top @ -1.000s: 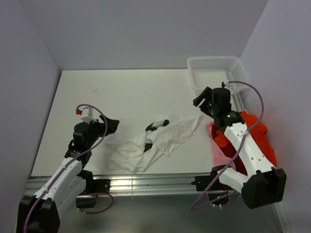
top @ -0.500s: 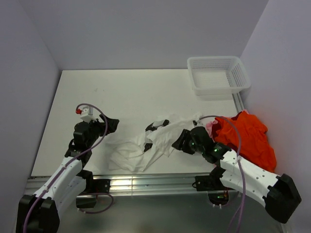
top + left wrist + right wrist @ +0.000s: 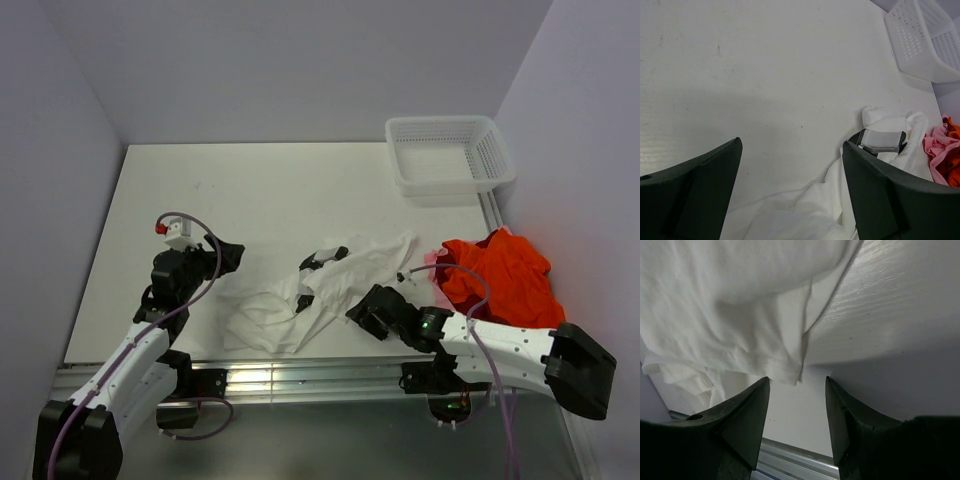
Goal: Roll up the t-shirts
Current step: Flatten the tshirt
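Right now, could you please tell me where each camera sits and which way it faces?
Top external: above and behind the bases, looking down at the white table; left gripper and right gripper show.
Left wrist: on the left arm, facing across to the white plastic mesh basket; its open fingers show.
Right wrist: low by the near edge, facing the crumpled white cloth t-shirt; its half-open fingers show.
Shared: all see that t-shirt; top and left wrist share the basket.

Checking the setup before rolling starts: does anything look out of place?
The orange-red shirts lie heaped over the right edge of the table, partly off it. The white shirt is crumpled, not spread flat.
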`<control>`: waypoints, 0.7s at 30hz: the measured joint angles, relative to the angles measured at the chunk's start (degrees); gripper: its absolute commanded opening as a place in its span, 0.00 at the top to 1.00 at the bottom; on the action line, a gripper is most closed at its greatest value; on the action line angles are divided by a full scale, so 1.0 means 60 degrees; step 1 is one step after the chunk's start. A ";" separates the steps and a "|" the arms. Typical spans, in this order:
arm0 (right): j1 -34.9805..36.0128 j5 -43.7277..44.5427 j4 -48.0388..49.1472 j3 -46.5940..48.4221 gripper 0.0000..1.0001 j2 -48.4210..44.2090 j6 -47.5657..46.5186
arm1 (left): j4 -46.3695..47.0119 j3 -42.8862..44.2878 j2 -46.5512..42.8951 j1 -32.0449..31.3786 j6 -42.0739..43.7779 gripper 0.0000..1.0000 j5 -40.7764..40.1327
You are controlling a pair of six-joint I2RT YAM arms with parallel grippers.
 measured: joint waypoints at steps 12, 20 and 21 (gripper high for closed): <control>0.0732 0.0656 -0.0262 0.1421 0.51 0.2408 0.1344 | -0.0015 0.0055 0.0084 -0.0018 0.0004 0.15 -0.0106; 0.0772 0.0933 -0.0240 0.1741 0.55 0.2958 0.1657 | -0.0047 0.0087 0.0138 -0.0018 0.0000 0.15 -0.0138; 0.0772 0.0958 -0.0208 0.1752 0.63 0.3002 0.1657 | -0.0047 0.0095 0.0138 -0.0018 0.0004 0.15 -0.0142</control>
